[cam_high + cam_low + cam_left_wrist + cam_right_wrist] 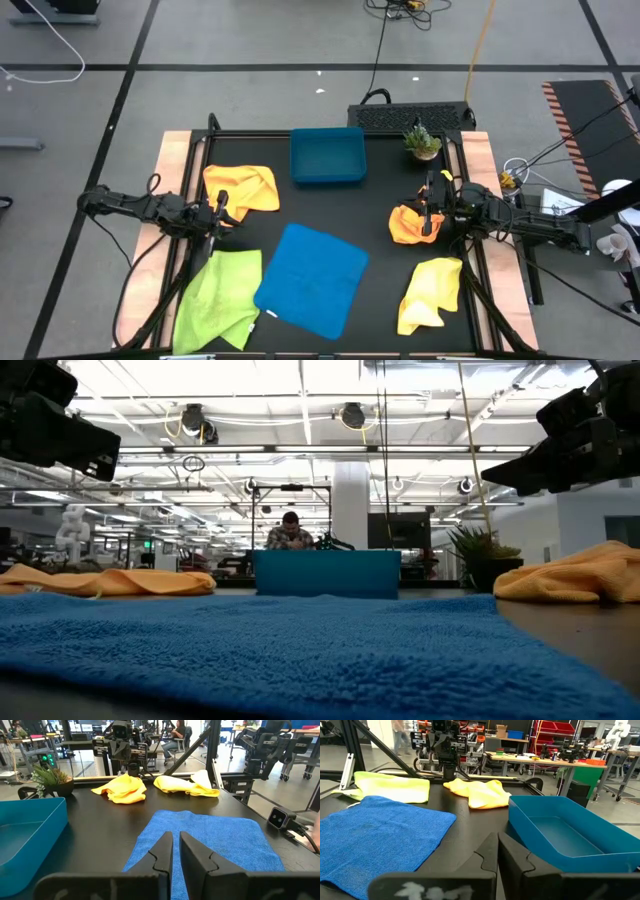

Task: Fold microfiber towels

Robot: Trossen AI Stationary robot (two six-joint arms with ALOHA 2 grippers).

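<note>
A blue microfiber towel lies spread flat at the table's middle, near the front edge. A lime green towel lies to its left and a crumpled yellow one to its right. An orange towel lies rumpled at the left and another orange towel at the right. My left gripper hovers beside the left orange towel, its fingers nearly together with nothing between them. My right gripper hangs shut above the right orange towel.
A rigid blue tray stands at the far middle. A small potted plant stands to the right of the tray. Bare black tabletop lies between the tray and the blue towel. A person sits in the room beyond the table.
</note>
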